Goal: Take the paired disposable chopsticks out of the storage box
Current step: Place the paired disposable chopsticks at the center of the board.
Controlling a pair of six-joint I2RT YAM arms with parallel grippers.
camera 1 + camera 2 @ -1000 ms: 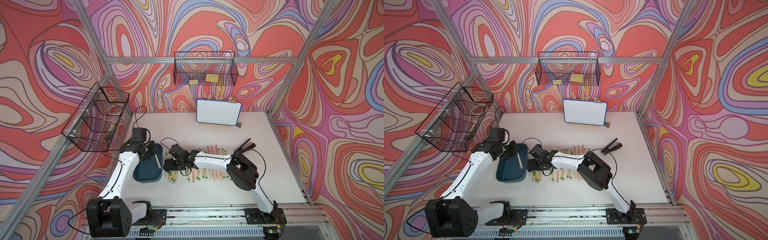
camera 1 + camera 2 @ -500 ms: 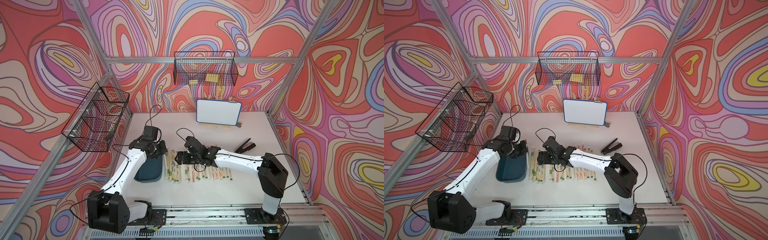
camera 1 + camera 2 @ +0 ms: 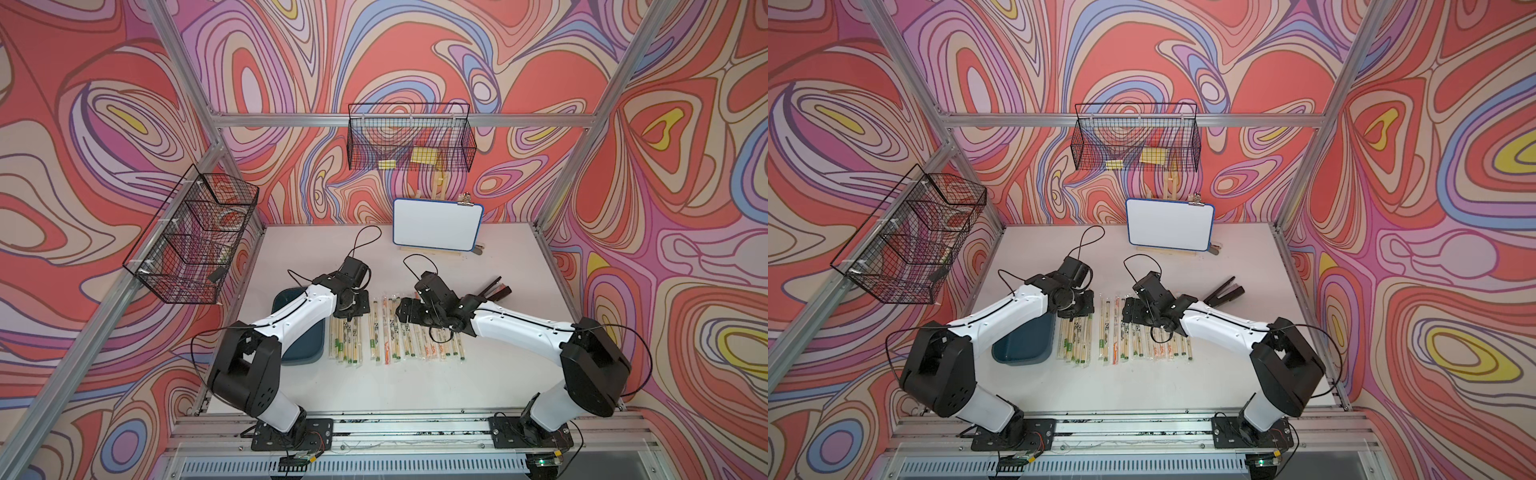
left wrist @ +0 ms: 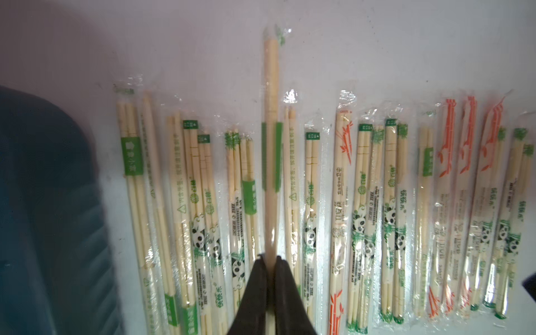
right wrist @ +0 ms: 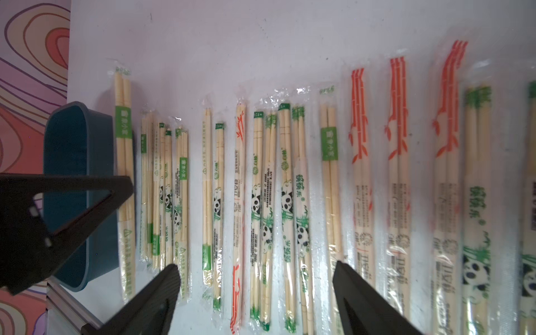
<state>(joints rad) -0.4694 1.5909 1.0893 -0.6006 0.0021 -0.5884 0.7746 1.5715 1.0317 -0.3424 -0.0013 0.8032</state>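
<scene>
Chopstick pair [image 4: 271, 145] pinched between the left jaws, above the laid-out row [image 4: 362, 203].

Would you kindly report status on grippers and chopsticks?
Left gripper shut on one sleeved bamboo chopstick pair, over the laid-out row. Right gripper open, empty. Teal plastic tray beside row.

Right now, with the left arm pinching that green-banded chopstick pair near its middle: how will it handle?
Probably stiff: the green-banded pair juts straight out from the left fingers without sagging. Likely slippery: its clear sleeve looks glossy. Held near its middle only, it may swivel.
</scene>
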